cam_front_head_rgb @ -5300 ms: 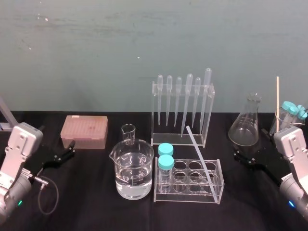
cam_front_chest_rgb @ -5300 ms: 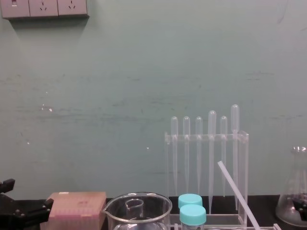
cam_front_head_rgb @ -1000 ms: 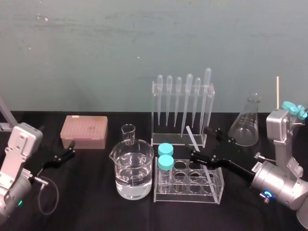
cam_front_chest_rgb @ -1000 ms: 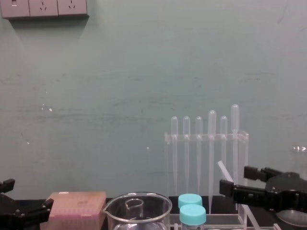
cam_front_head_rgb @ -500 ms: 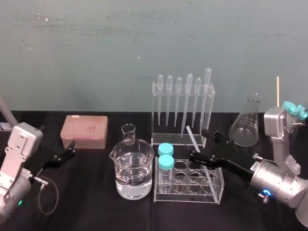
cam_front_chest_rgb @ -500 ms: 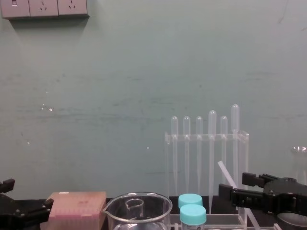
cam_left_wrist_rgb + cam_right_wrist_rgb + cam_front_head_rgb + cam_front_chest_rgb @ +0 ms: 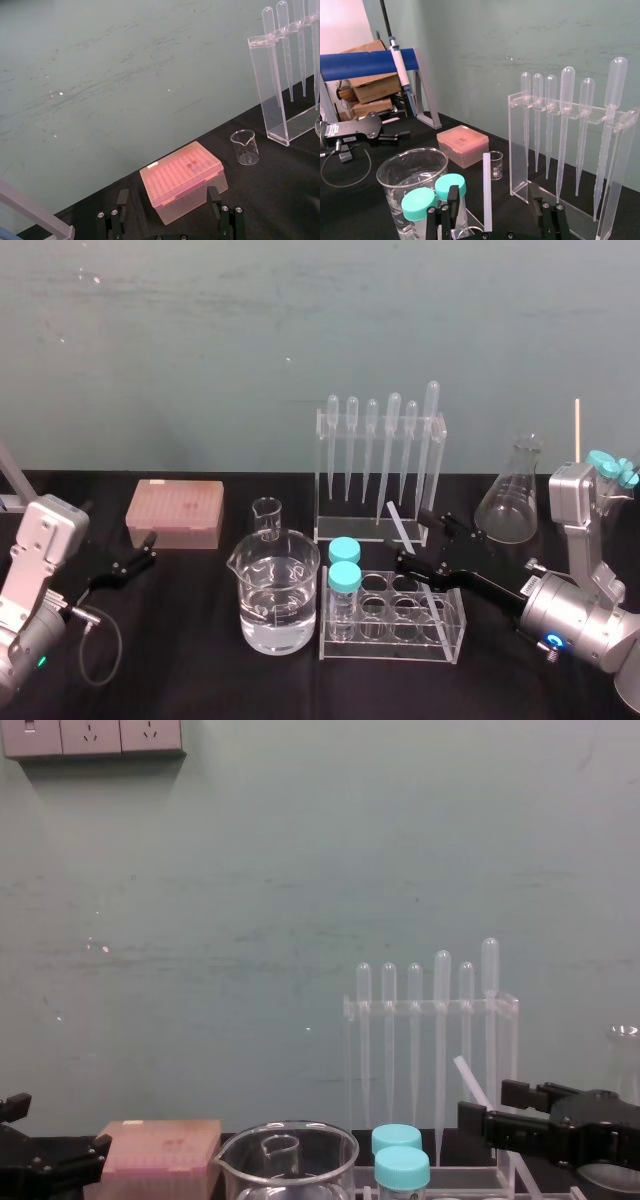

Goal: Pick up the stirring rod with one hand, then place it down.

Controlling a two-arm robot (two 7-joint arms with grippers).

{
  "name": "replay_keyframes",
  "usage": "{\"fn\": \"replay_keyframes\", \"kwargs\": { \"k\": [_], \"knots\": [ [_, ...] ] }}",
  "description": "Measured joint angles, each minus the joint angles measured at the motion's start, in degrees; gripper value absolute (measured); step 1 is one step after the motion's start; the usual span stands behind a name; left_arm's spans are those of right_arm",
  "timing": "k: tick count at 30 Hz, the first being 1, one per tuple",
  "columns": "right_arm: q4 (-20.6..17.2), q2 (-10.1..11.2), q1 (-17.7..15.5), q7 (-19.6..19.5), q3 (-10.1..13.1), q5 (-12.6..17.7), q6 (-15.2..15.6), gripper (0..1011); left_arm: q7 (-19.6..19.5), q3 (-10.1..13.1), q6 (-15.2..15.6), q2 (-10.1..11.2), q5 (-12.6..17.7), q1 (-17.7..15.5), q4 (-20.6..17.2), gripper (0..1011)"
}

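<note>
Both stand open: right gripper [image 7: 413,536] straddling the stirring rod [image 7: 487,186], left gripper [image 7: 151,547] parked near the pink box [image 7: 175,512].

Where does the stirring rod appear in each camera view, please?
Head view: the stirring rod slants across the test-tube rack, before the pipette rack.
Chest view: lower right, slanting up before the pipette rack, above the right pincer.
Right wrist view: upright inside the open right pincer, pipette rack beyond.
Left wrist view: the pipette rack, the shared landmark, stands beyond the pink box.

The translucent-white stirring rod [image 7: 400,525] leans tilted in the test-tube rack [image 7: 392,640], between the right gripper's [image 7: 412,537] spread fingers [image 7: 404,560].
</note>
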Motion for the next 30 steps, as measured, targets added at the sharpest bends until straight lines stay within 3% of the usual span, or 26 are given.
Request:
{"fn": "replay_keyframes", "kwargs": {
  "k": [8, 9, 13, 24, 27, 30],
  "knots": [
    [-0.04, 0.04, -0.03, -0.04, -0.03, -0.01, -0.06, 682, 0.0, 0.0, 0.0, 0.0, 0.0, 0.0, 0.0, 1000],
    [-0.04, 0.04, -0.04, -0.04, -0.03, -0.01, -0.07, 611, 0.0, 0.0, 0.0, 0.0, 0.0, 0.0, 0.0, 1000],
    [-0.06, 0.06, -0.06, -0.06, -0.03, -0.01, -0.1, 537, 0.0, 0.0, 0.0, 0.0, 0.0, 0.0, 0.0, 1000],
    [-0.1, 0.06, -0.07, -0.08, -0.03, -0.02, -0.13, 147, 0.0, 0.0, 0.0, 0.0, 0.0, 0.0, 0.0, 1000],
    [-0.1, 0.06, -0.07, -0.08, -0.03, -0.01, -0.13, 70, 0.0, 0.0, 0.0, 0.0, 0.0, 0.0, 0.0, 1000],
    [-0.1, 0.06, -0.07, -0.08, -0.02, -0.01, -0.13, 65, 0.0, 0.0, 0.0, 0.0, 0.0, 0.0, 0.0, 1000]
  ]
}}
